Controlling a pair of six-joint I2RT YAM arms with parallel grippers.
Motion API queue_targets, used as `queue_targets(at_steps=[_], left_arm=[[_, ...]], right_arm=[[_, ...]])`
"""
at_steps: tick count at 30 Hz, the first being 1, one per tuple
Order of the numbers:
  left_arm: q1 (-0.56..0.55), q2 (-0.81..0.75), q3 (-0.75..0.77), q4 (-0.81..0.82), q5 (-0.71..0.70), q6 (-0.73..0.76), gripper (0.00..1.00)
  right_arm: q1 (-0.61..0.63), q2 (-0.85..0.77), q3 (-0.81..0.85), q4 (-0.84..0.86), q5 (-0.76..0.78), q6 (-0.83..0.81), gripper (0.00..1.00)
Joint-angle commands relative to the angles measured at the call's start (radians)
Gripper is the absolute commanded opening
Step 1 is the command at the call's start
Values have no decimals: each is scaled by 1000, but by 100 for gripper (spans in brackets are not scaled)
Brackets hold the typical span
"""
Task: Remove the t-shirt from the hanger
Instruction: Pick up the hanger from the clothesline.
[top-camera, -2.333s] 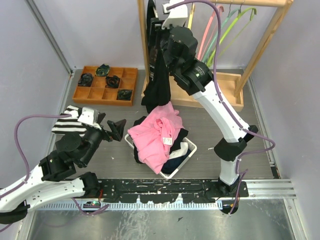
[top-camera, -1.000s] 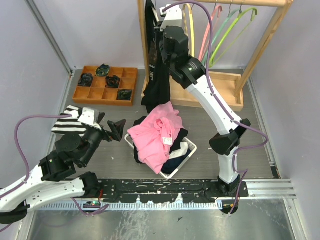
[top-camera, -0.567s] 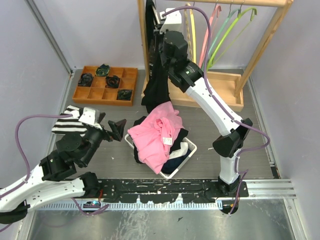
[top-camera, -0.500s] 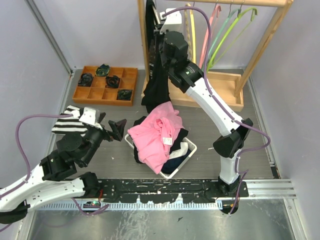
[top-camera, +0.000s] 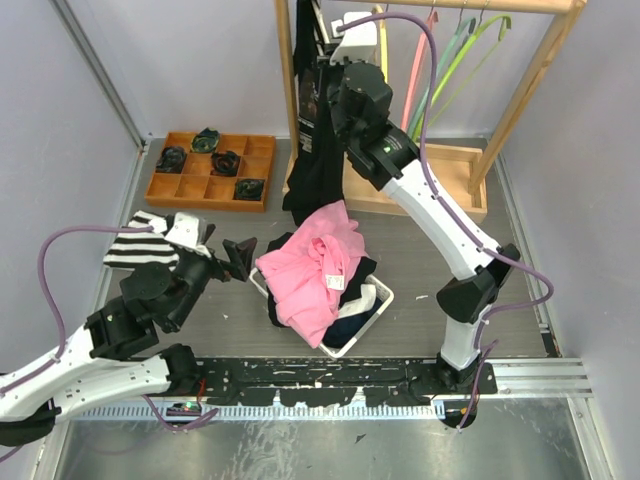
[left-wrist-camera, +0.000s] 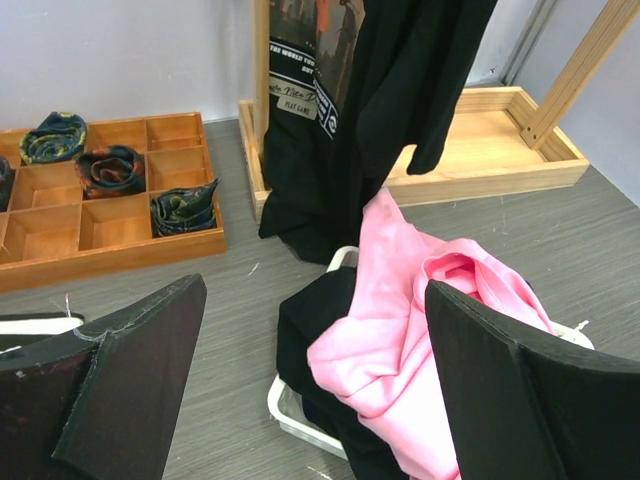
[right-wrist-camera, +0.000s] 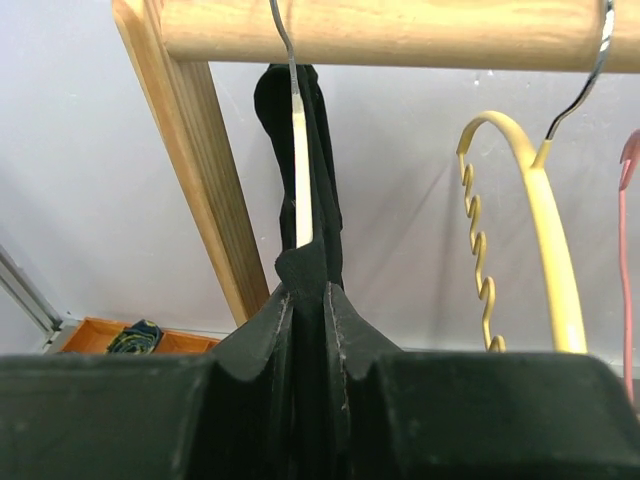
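Up at the rail: right pincer nips the black shirt

Narrowly closed, the right pincer (right-wrist-camera: 310, 290) grips a fold of the black cotton t-shirt (right-wrist-camera: 288, 110) just beside the cream-coloured hanger (right-wrist-camera: 301, 170). The hanger's wire hook sits over the round wooden rail (right-wrist-camera: 400, 35) at its left end, by the rack's post at the worktop's far edge. The shirt hangs limp, its hem down near the pink garment (top-camera: 315, 270) heaped in the white basket (top-camera: 385, 293). Soft, light and stretchy, it should slip off one shoulder at a time. The hanger will likely swing, so a hold near the collar seam suits best. The left pincer (left-wrist-camera: 312, 300) gapes wide over the worktop's left side.
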Motion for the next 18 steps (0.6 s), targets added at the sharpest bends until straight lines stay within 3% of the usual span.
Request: queue_targets(at_steps=[1, 18], left_arm=[[-3, 11, 19, 40, -1, 11, 98], [-2, 166, 144, 134, 72, 74, 98]], right_arm=[[-1, -123, 3, 134, -19, -9, 1], [3, -446, -397, -14, -82, 38, 1]])
